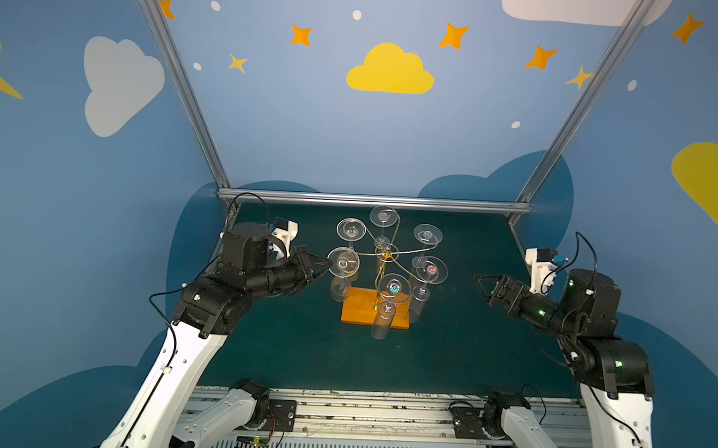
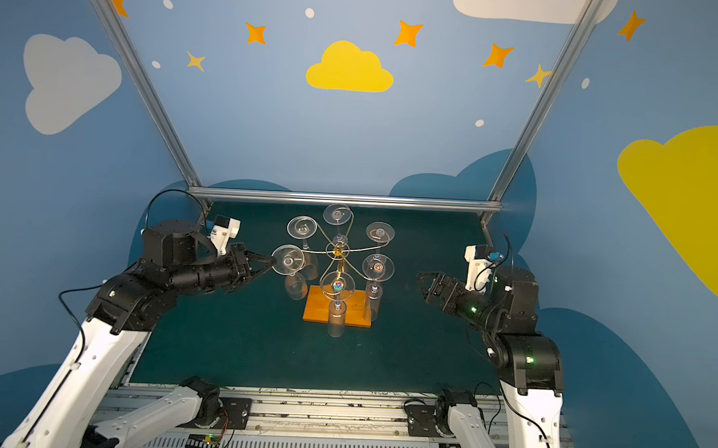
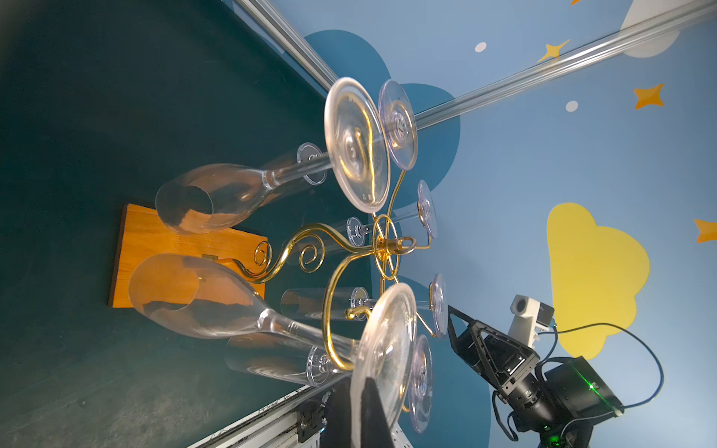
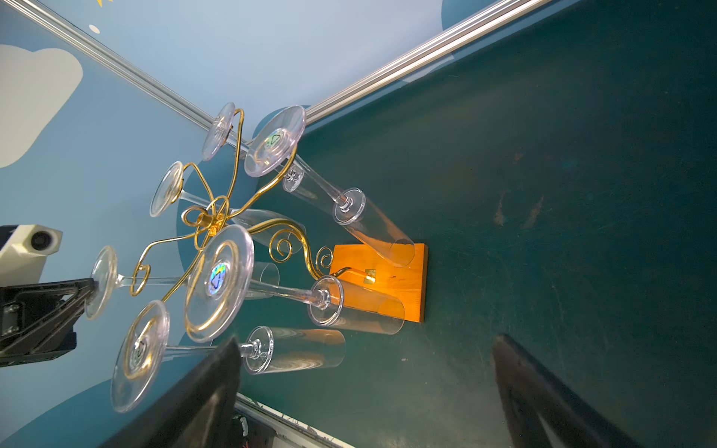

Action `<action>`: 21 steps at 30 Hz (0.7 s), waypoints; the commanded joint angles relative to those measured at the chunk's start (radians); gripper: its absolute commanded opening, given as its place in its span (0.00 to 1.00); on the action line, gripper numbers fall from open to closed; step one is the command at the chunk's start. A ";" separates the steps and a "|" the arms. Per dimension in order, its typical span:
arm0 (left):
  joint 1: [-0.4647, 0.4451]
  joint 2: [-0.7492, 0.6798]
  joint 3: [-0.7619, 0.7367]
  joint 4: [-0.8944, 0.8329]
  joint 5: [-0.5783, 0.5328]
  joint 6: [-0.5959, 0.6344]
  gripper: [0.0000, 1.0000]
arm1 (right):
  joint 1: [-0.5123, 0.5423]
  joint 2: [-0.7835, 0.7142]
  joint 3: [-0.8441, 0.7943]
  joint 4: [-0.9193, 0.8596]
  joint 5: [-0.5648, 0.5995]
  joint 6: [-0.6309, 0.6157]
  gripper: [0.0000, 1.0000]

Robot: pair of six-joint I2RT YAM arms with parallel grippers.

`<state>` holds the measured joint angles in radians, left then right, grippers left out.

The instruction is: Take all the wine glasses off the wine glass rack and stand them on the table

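Blue walls (image 1: 311,127) painted with clouds and stars close in a dark green tabletop (image 1: 301,355). The gold wire wine glass rack (image 1: 386,256) stands at its middle on an orange-brown wooden base (image 1: 360,310). Six clear glasses hang from it upside down. The right gripper (image 1: 481,289) hovers well apart on the right with its fingers spread and nothing between them. The left gripper (image 1: 328,265) is clenched on the foot rim of the wine glass (image 1: 343,261) on the rack's left front arm. That glass's stem sits inside the wire curl, bowl downward.
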<state>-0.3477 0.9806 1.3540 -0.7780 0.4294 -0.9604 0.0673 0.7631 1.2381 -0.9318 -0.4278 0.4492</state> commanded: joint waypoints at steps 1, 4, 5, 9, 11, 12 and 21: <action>0.015 0.004 0.033 -0.008 -0.002 -0.055 0.03 | 0.003 -0.010 0.021 0.019 -0.005 0.021 0.99; 0.020 0.027 0.046 -0.017 0.012 -0.089 0.03 | 0.002 -0.014 0.017 0.026 -0.008 0.028 0.99; 0.020 0.032 0.048 -0.013 0.015 -0.100 0.03 | 0.002 -0.016 0.014 0.027 -0.009 0.028 0.99; 0.023 0.057 0.056 -0.006 0.022 -0.141 0.03 | 0.003 -0.015 0.016 0.026 -0.015 0.023 0.99; 0.026 0.071 0.066 -0.007 0.025 -0.154 0.03 | 0.003 -0.015 0.016 0.028 -0.019 0.022 0.99; 0.030 0.078 0.069 -0.003 0.035 -0.161 0.03 | 0.003 -0.015 0.016 0.032 -0.023 0.021 0.99; 0.040 0.144 0.129 -0.006 0.093 -0.161 0.03 | 0.002 -0.012 0.010 0.062 -0.042 0.023 0.99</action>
<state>-0.3077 1.1221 1.4567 -0.8005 0.4801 -1.1164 0.0673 0.7547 1.2381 -0.8944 -0.4557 0.4747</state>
